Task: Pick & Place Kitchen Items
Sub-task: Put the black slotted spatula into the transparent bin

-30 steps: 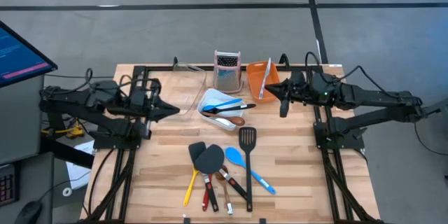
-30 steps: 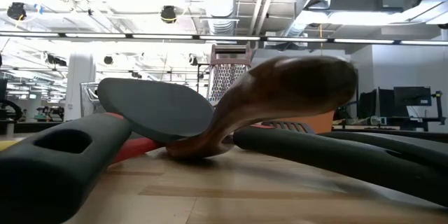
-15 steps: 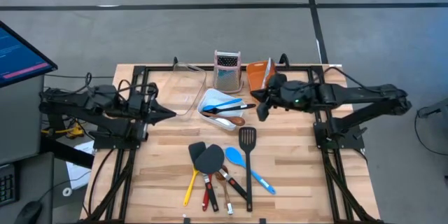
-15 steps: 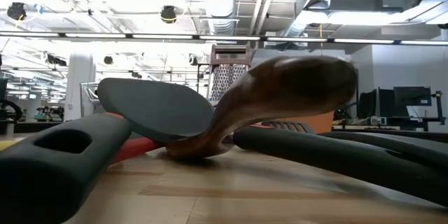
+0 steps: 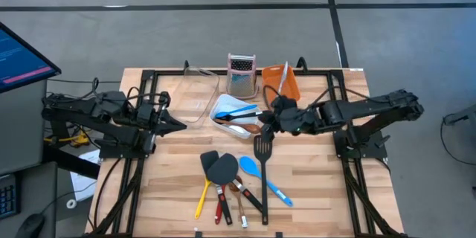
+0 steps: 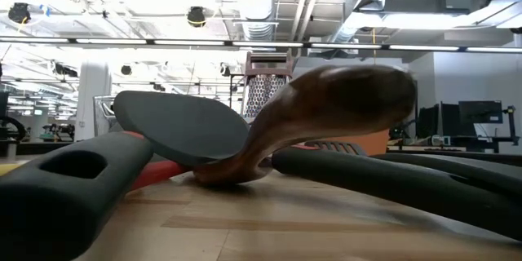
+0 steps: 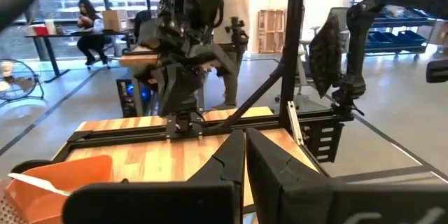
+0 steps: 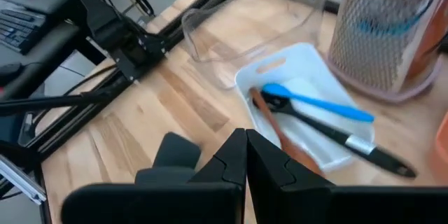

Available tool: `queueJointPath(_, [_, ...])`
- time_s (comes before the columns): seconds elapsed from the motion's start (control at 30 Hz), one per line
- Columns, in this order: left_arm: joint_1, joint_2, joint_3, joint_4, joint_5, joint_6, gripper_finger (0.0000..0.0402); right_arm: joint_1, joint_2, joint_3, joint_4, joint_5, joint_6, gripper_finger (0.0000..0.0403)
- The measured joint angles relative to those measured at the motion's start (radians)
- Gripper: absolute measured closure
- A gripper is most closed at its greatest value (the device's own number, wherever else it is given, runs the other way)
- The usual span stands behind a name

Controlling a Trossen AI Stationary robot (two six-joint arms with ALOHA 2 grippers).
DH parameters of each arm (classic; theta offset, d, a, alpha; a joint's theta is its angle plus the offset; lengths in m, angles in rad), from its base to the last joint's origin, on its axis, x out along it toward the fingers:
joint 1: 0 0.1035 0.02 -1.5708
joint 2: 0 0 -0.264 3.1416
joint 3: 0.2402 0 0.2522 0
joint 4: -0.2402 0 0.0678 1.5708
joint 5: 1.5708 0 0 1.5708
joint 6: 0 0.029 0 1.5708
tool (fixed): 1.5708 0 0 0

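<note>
Utensils (image 5: pixel 238 182) and white tub (image 5: pixel 232 111) show no writing.

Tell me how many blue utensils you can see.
2: one blue spoon lies in the white tub; another blue spoon lies on the table beside the black slotted turner. Others may be hidden.

right gripper (image 5: pixel 262 127) swung leftward from orange tub (image 5: pixel 282 81), now beside white tub (image 5: pixel 227 105)
</note>
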Motion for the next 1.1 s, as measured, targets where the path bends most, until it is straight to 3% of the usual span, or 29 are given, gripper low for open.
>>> queueJointPath(0.37, [0.000,0.000,0.000,-0.012,0.000,0.000,0.0400,0.107,0.113,0.000,-0.054,0.015,0.286,0.0403])
queueJointPath(0.87, [0.003,0.026,0.000,-0.017,-0.017,-0.025,0.0400,0.301,0.254,-0.002,-0.092,-0.134,0.734,0.0403])
queueJointPath(1.1, [0.004,0.079,0.001,-0.019,-0.035,-0.057,0.0400,0.368,0.343,0.086,-0.208,-0.150,0.803,0.0403])
